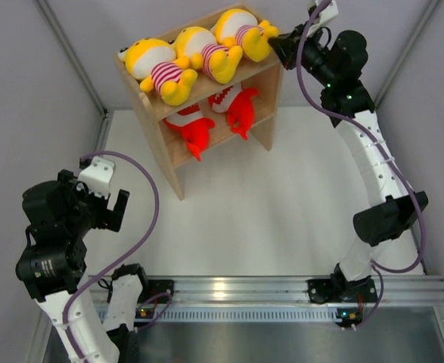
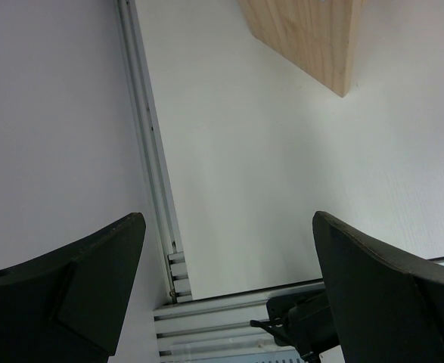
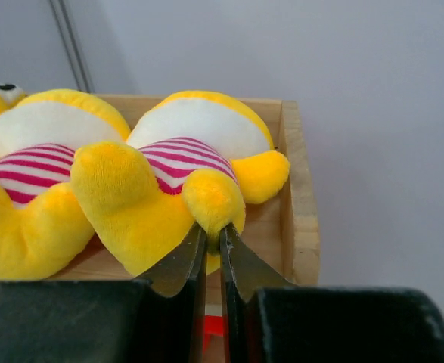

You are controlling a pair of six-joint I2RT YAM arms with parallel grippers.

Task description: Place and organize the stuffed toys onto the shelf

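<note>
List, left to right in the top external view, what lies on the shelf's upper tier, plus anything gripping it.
Left yellow striped-shirt plush → middle yellow striped-shirt plush → right yellow striped-shirt plush → right end effector, pinching that last plush's limb.

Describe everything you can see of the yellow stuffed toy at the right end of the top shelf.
The yellow toy looks like soft plush, with a white front patch, a red-and-white striped shirt and stubby yellow limbs. It lies flat, shirt upward, on the top tier of the shelf, at the right end beside the raised rim, pressed against the neighbouring toy. The right pincer appears closed on one small limb.
</note>
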